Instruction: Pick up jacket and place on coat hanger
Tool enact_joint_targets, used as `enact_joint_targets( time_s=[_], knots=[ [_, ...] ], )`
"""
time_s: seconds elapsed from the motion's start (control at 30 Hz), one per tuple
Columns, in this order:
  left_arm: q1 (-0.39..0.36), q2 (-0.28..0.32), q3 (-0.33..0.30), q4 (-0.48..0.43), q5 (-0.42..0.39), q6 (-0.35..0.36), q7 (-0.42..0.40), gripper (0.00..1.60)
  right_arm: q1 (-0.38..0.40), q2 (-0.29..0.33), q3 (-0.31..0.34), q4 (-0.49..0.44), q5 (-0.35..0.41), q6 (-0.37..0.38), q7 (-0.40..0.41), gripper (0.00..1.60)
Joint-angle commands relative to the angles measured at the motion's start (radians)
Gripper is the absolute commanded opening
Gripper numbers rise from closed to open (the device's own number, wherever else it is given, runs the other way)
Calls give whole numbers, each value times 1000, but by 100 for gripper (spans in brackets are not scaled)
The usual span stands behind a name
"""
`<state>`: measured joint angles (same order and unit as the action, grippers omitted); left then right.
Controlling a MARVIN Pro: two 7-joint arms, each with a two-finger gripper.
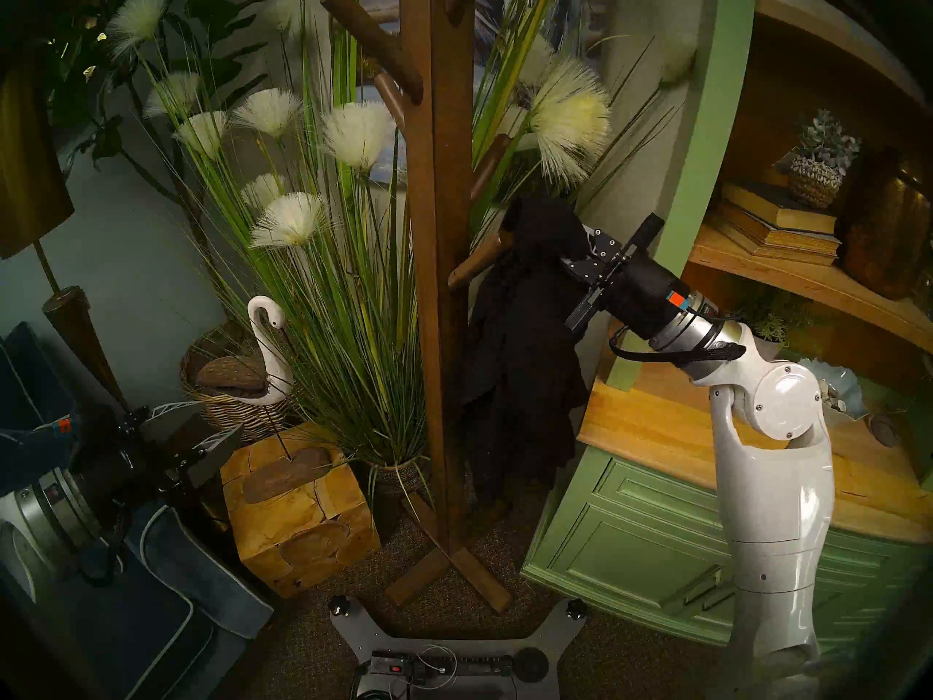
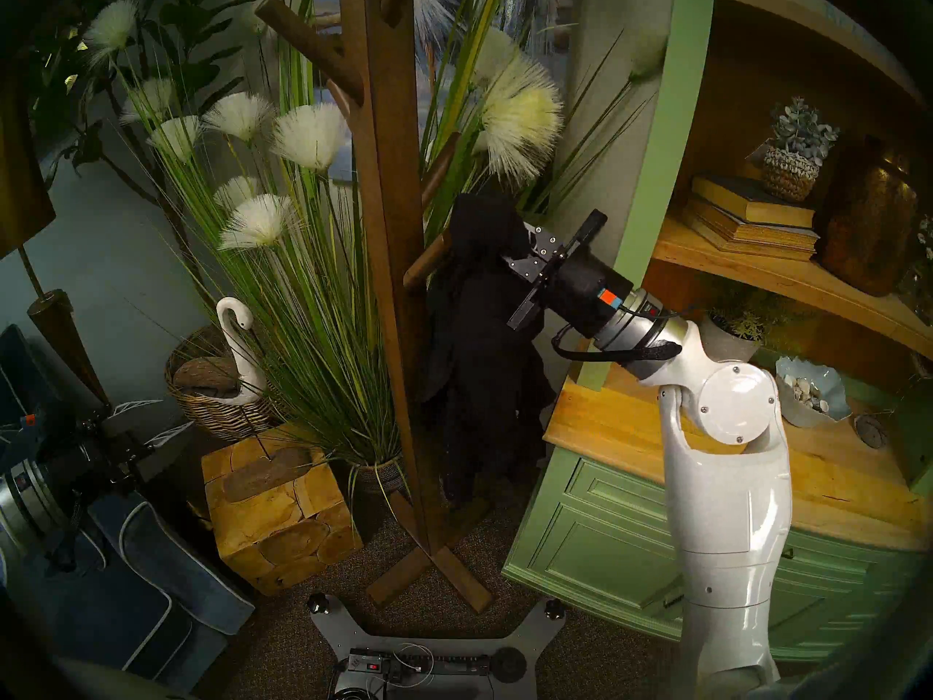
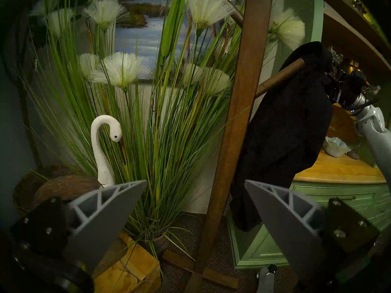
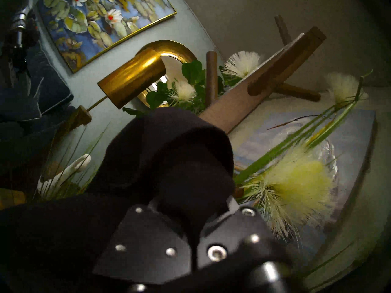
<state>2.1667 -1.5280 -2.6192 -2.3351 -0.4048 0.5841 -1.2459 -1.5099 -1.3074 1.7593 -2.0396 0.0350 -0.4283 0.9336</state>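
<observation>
While you are watching the tall brown wooden coat stand [image 1: 434, 259], the soft black fabric jacket [image 1: 525, 350] is hanging just to the right of its post, its top bunched over the end of a low angled peg [image 3: 281, 77]. The right gripper [image 1: 573, 252] is pressing into that bunched top from the side away from the post, clenched on the jacket, its fingertips buried in the cloth. The left gripper [image 3: 195, 184] is idling well to the left of the stand, fingers [image 3: 110, 210] spread apart and grasping nothing.
</observation>
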Motion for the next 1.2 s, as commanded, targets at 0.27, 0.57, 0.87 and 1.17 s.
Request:
enact_joint_targets(
  time_s=[0.27,0.57,0.87,1.17],
  knots=[
    [-3,1,-1,-17,-15,0,-13,160,164,111,-33,7,-17,9,54,0],
    [-4,1,0,-16,-14,0,-12,160,226,136,-56,6,-33,33,43,0],
    [-4,1,0,-16,-13,0,-11,160,273,172,-79,-7,-47,69,57,0],
    [-4,2,1,-16,-12,-1,-10,160,323,184,-99,-27,-54,101,52,0]
  ],
)
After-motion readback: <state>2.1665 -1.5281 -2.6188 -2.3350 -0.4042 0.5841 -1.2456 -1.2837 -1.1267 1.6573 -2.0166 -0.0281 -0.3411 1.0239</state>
